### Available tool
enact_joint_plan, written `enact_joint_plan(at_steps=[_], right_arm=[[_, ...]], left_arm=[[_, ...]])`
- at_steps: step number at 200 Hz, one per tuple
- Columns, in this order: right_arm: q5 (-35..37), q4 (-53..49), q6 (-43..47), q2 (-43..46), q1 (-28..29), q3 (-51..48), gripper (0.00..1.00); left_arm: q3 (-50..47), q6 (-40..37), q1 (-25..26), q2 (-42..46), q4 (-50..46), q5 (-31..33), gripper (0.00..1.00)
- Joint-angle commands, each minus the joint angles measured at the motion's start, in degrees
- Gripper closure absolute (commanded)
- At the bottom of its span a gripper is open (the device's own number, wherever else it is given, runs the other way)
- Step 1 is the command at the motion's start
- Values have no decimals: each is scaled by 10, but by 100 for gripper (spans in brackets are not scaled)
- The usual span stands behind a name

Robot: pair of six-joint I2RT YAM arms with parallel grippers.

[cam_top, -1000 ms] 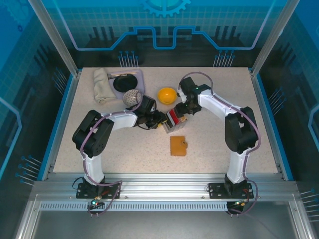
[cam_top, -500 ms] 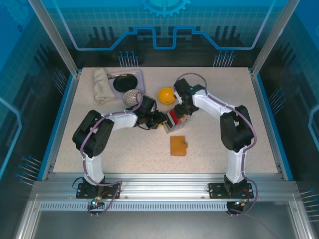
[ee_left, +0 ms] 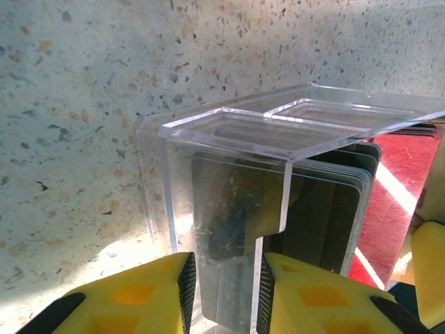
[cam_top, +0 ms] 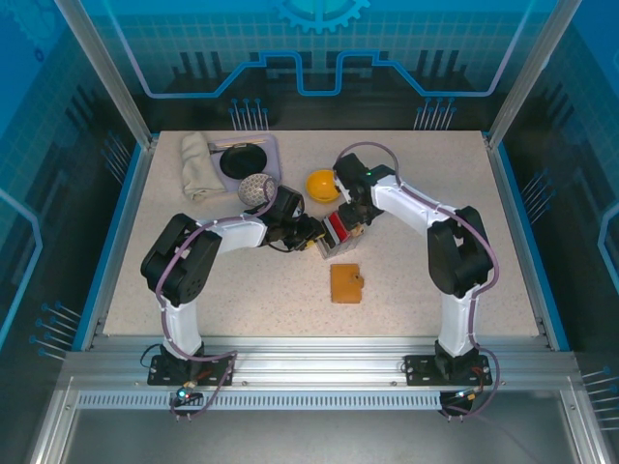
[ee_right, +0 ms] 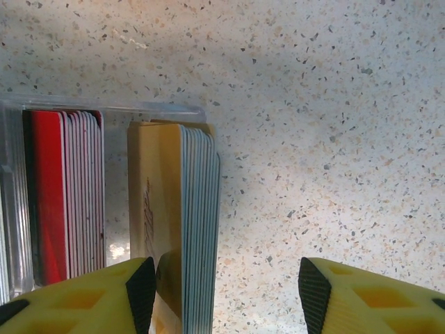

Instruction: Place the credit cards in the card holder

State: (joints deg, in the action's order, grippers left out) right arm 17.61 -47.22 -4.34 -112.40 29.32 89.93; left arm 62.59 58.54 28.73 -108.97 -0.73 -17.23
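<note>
Drawing cards from the tray looks like the step in hand. The left gripper (ee_left: 224, 285), nearly closed, clamps a wall of the clear slotted tray (ee_left: 229, 129) and steadies it. The credit cards (ee_right: 198, 209) stand on edge inside, and the right gripper (ee_right: 222, 282), half open, straddles the beige-and-blue stack without pinching it. Next it must pinch, lift, and carry to the card holder (cam_top: 345, 283) on the worktop at 6 o'clock from the tray. Since a second ago the right gripper has turned a little in place and its jaws have narrowed.

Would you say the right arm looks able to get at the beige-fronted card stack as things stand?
Probably yes: the right gripper straddles the beige-fronted card stack, jaws open, bare table beside it.
</note>
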Motion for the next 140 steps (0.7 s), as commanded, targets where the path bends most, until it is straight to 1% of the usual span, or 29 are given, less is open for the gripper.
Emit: enact_joint_plan(at_steps=[1,23,38,92,106,122,140], right_arm=[[19,-19,8,19,8,21,42],[19,-18,10,23,8,22,46],[16,-19,10,24,9,22,47],[0,-21,13,24,11,22,62],[0,-22,14,24,12,24,64],[-1,-23,13,26,12,25,68],[-8,-24,13,27,12,28,76]], left_arm=[[-8,2,4,-13,-17,6,67],[-6,2,4,-13,-18,6,67],[-6,2,4,-14,-18,6,67],[-5,4,4,-16,-17,3,67],[-6,5,4,-16,-17,2,67],[-5,5,4,-16,-17,2,67],[-4,3,4,-16,-17,2,67]])
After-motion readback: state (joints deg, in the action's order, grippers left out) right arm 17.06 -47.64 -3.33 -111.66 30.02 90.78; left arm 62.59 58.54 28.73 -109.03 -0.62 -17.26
